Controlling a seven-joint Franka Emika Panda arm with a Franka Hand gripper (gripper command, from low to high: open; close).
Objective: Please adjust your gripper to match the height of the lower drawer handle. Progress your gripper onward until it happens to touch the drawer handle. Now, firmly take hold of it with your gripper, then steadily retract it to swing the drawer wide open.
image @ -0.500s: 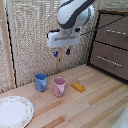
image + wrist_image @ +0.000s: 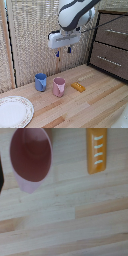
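Claw fingers sit fully spread on nothing, top centre of the exterior view, barely moved from half a second ago. Lower drawer handle waits untouched at middle right, so the approach is not yet under way.

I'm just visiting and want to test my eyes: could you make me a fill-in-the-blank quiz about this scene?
1. The cup beside the pink cup is ____.
2. The gripper hangs above the ____ cup.
3. The drawers' handles are ____ in colour.
4. The plate lies at the exterior view's ____ edge.

Missing words: blue; pink; silvery; left
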